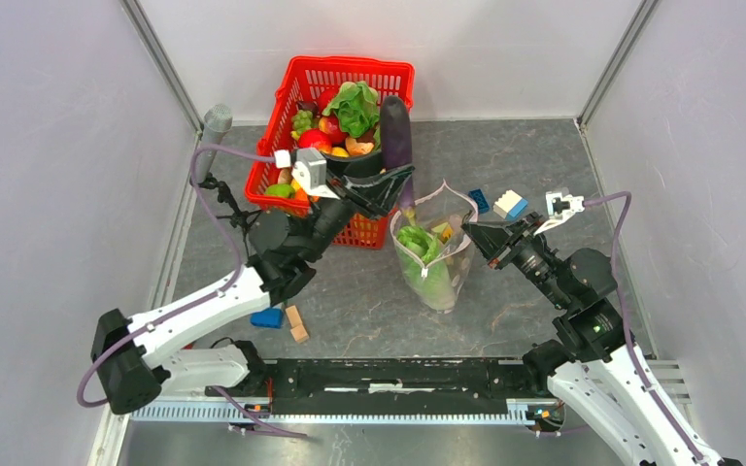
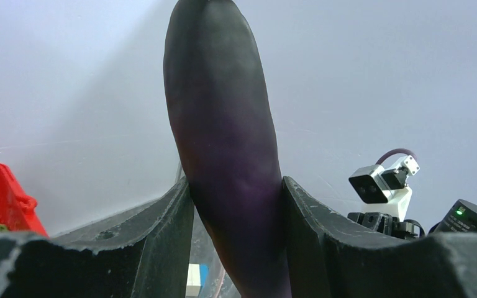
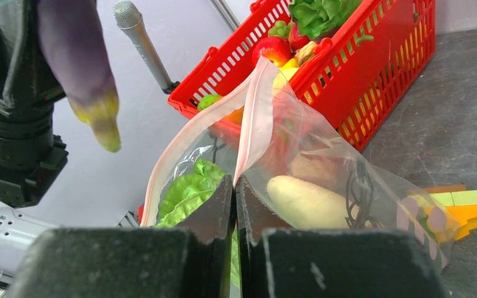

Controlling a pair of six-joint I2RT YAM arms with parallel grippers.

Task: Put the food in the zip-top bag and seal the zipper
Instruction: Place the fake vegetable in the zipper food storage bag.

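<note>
My left gripper (image 1: 391, 186) (image 2: 236, 192) is shut on the purple eggplant (image 1: 396, 136) (image 2: 220, 112), gripping its lower half. The eggplant hangs upright beside the basket, its lower end (image 3: 96, 118) just above and left of the bag's mouth. The clear zip-top bag (image 1: 434, 260) stands open on the table. My right gripper (image 1: 473, 233) (image 3: 236, 183) is shut on its right mouth edge, on the pink zipper (image 3: 256, 115). Inside the bag lie leafy green cabbage (image 3: 183, 192) and a white radish (image 3: 304, 202). More food, leafy greens (image 1: 355, 105) and a red apple (image 1: 314, 139), fills the red basket (image 1: 335, 70).
A blue and white block (image 1: 508, 204) lies behind the right gripper. A blue block (image 1: 268, 317) and tan blocks (image 1: 296, 323) lie by the left arm. A microphone (image 1: 216, 121) stands at the left wall. Orange and green blocks (image 3: 466, 208) sit beyond the bag.
</note>
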